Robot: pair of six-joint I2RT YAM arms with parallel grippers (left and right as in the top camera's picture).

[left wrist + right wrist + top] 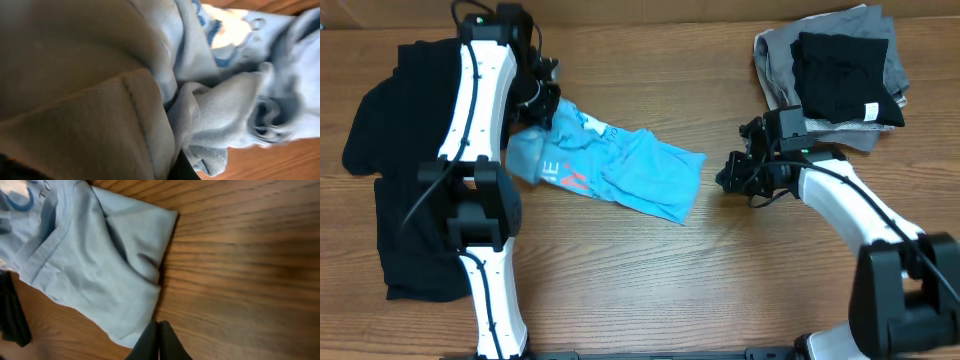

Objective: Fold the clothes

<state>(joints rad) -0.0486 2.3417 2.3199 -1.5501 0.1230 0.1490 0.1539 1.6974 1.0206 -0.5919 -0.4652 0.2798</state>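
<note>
A light blue shirt [620, 165] with printed letters lies crumpled across the middle of the table. My left gripper [535, 100] is at its left end, shut on bunched cloth. In the left wrist view cloth fills most of the frame and only one dark finger tip [182, 167] shows. My right gripper [728, 180] is shut and empty, low over the wood just right of the shirt's right edge. In the right wrist view its closed fingers [159, 335] sit beside the shirt's hem [110, 280].
A heap of black clothes [390, 150] lies at the left, partly under my left arm. At the back right is a stack with a grey garment [775, 60] and a folded black one [845, 75] on top. Bare wood [720, 280] runs along the front.
</note>
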